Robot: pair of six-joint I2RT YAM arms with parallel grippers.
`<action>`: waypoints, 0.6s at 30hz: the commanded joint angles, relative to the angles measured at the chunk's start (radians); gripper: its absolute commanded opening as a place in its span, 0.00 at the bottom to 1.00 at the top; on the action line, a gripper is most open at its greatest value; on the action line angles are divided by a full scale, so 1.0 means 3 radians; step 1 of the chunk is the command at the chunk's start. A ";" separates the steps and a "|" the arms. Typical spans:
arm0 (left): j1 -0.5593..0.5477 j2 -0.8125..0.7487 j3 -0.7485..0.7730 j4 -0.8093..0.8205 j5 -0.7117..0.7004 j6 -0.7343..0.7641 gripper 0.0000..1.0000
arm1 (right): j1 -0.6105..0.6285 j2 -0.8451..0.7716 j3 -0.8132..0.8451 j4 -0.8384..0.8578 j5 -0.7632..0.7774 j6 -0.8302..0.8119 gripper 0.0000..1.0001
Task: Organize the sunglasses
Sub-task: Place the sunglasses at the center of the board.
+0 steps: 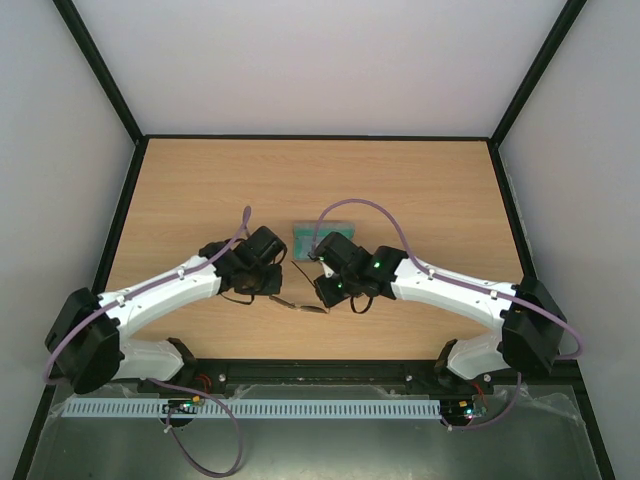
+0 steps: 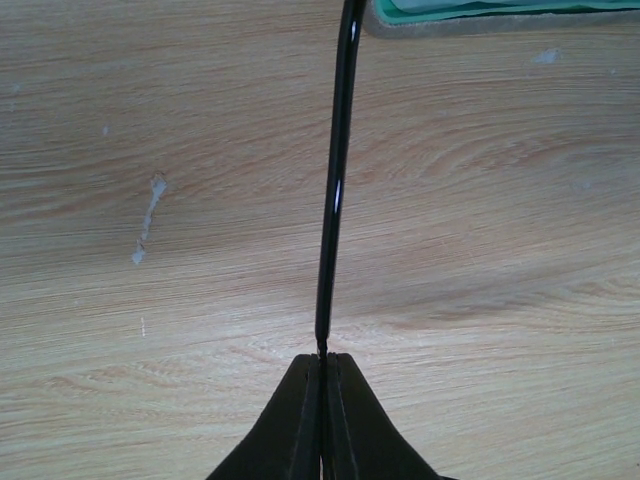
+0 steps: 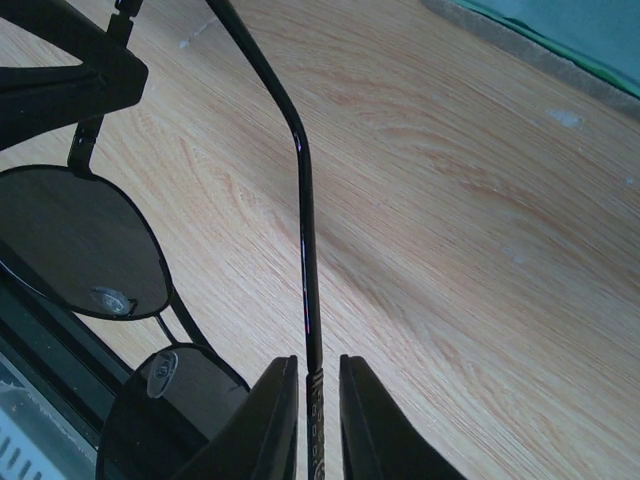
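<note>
The sunglasses [image 1: 300,304] are held just above the wooden table between the two arms. My left gripper [image 2: 322,358] is shut near the lens end of one slim black temple arm [image 2: 336,180], which runs straight away from it. In the top view it [image 1: 275,290] sits left of the glasses. My right gripper [image 3: 318,372] is open, its jaws straddling the other temple arm [image 3: 305,230] with a thin gap on each side. The two dark lenses [image 3: 80,240] lie to its left. In the top view it [image 1: 325,290] sits right of the glasses.
A pale teal cloth [image 1: 322,238] with a grey edge under it lies just beyond the grippers. It also shows in the left wrist view [image 2: 500,8] and the right wrist view [image 3: 580,40]. The left gripper's finger [image 3: 60,70] shows at the right wrist view's top left.
</note>
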 commanded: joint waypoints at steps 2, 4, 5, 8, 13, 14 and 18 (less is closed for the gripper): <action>-0.0020 0.0086 0.0111 0.0037 0.0003 0.0033 0.02 | 0.0030 0.0039 -0.0131 0.0062 -0.0006 -0.0047 0.11; -0.0020 0.0110 0.0127 0.0062 0.0016 0.0029 0.02 | 0.0029 0.0038 -0.0179 0.0090 -0.0025 -0.0039 0.10; -0.0020 0.0122 0.0133 0.0073 0.0020 0.0032 0.02 | 0.0029 0.0037 -0.0201 0.0104 -0.0033 -0.0034 0.07; -0.0020 0.0160 0.0147 0.0110 0.0044 0.0033 0.02 | 0.0034 0.0018 -0.0265 0.0152 -0.0052 -0.0012 0.05; -0.0044 0.0218 0.0159 0.0128 0.0047 0.0048 0.02 | 0.0051 0.0018 -0.0327 0.0211 -0.0087 0.0015 0.05; -0.0049 0.0228 0.0159 0.0128 0.0050 0.0056 0.02 | 0.0056 0.0009 -0.0329 0.0212 -0.0094 0.0010 0.05; -0.0067 0.0260 0.0158 0.0132 0.0041 0.0075 0.02 | 0.0064 -0.0014 -0.0324 0.0218 -0.0111 0.0003 0.03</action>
